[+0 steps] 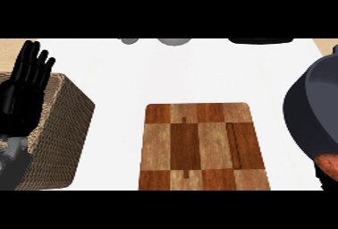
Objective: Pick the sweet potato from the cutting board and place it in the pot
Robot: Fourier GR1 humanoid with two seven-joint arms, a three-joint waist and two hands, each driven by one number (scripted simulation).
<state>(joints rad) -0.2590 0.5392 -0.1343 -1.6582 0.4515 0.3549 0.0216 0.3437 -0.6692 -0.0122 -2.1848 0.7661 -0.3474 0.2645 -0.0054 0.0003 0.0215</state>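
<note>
Looking down on a white desk (198, 71) with a wooden cutting board (204, 146) at its middle, bare of any vegetable. Finding the sweet potato (329, 163) instead at the view's lower right edge: a reddish-brown lump, only partly in view, just at the near rim of the dark grey pot (314, 107). Cannot tell whether it sits inside the pot, rests on the rim or hangs just outside it, since the view cuts it off. Noting a dark sliver below it, probably the right hand (325, 182), with too little showing to tell whether it is open, closed or holding the sweet potato.

Resting at the left edge, the left hand (25, 85), fingers (36, 60) straight and pointing up, gripping nothing, in front of a woven basket (63, 129) and taking no part.

Judging the pickup as done, given the bare board and the sweet potato well off it, right by the pot. Judging the placing as unfinished or at least unconfirmed: still to be shown, the sweet potato lying down inside the pot with the hand off it.
</note>
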